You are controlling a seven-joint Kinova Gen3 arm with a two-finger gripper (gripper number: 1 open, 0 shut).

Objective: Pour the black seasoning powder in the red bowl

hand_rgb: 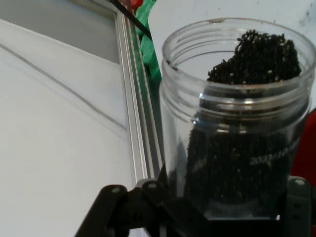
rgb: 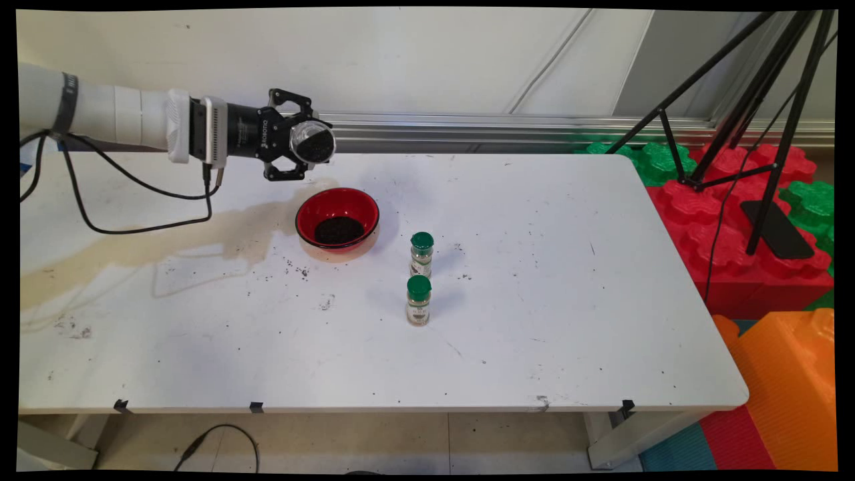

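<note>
Fingers of the gripper (rgb: pixel 302 142) clamp an open jar (rgb: pixel 312 141) tipped sideways; its black seeds (hand_rgb: pixel 256 59) show only close up. Bowl (rgb: pixel 337 218) sits below.

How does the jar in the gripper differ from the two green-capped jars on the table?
The held jar has no cap and lies on its side, mouth open; the green-capped jars are closed and stand upright. The held jar is up in the gripper, above and behind the red bowl; the capped jars rest on the table, right of the bowl. The held jar holds black grains; the capped jars' contents look pale. All three are small clear jars.
</note>
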